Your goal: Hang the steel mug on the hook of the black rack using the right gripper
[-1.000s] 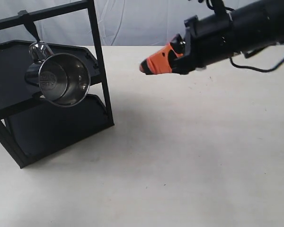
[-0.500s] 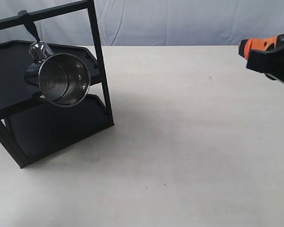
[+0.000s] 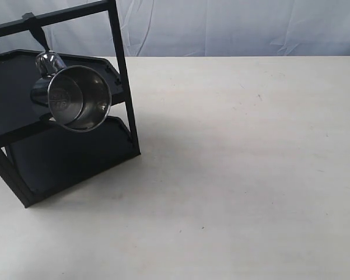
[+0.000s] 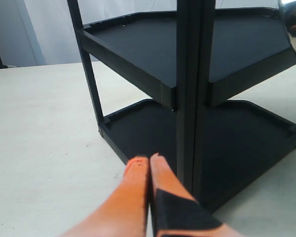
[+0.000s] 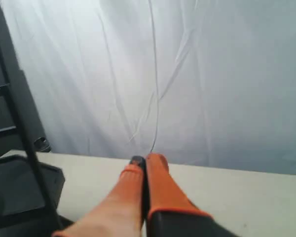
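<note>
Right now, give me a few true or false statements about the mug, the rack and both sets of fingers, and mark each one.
1. The mug hangs from the hook on the rack. True.
2. The right gripper holds the mug. False: its fingers are shut on nothing, away from the mug.
3. The mug's open mouth faces the exterior camera. True.
4. The left gripper is wide open. False: its fingers are pressed together.
5. The mug stands on the rack's lower tray. False: it hangs beside the upper tray.
</note>
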Controlling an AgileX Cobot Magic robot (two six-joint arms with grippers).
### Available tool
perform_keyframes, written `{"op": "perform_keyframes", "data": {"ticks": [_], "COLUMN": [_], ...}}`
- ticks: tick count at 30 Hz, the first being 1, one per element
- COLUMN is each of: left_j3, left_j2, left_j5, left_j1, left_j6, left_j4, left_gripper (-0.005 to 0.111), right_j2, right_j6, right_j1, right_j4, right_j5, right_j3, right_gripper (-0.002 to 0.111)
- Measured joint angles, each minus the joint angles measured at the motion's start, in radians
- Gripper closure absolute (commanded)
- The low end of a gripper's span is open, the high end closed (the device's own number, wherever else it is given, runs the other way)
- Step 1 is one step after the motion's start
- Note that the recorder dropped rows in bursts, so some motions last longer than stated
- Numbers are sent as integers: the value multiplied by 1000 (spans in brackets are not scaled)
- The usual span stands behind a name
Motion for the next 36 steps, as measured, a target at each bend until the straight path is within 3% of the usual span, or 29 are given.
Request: {"op": "perform_keyframes", "data": {"ticks": [7, 15, 17, 21, 24, 28, 36], "left_j3": [0, 0, 0, 0, 0, 0, 0], "left_j2": [0, 0, 0, 0, 0, 0, 0], "left_j5": [0, 0, 0, 0, 0, 0, 0], "left_j1": [0, 0, 0, 0, 0, 0, 0], "left_j6": [0, 0, 0, 0, 0, 0, 0], "left_j4": [0, 0, 0, 0, 0, 0, 0], "left_gripper": [107, 107, 107, 107, 107, 107, 107], "right_j2": [-227, -303, -316, -371, -408, -464, -536], "right_j6": [-7, 12, 102, 577, 862, 993, 1025], "right_j1": [-147, -161, -161, -161, -161, -161, -161], "right_j4": [0, -28, -144, -623, -862, -979, -1104], "right_j5": [-32, -37, -30, 13, 35, 47, 181], "right_j3": [185, 326, 348, 391, 429, 481, 514], "right_gripper": [109, 109, 109, 109, 109, 109, 109]}}
